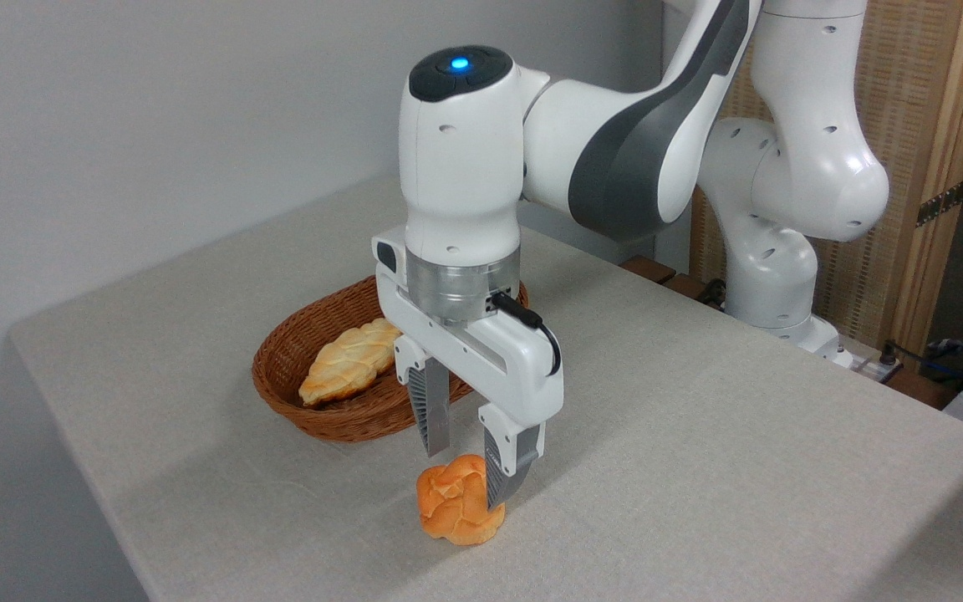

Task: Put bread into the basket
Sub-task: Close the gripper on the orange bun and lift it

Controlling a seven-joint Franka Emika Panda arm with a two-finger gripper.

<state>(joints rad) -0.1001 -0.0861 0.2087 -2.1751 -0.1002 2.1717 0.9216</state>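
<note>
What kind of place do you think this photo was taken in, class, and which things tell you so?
Probably a robotics lab or test room: a robot arm is fixed beside a cloth-covered table, its open claw over toy-like bread, with cables nearby.

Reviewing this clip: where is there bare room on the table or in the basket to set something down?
Inside the basket, the right half beside the pale pastry looks free, partly hidden by the gripper. Table right of the bun is bare to its edge. The gap between bun and basket is crowded by fingers.
</note>
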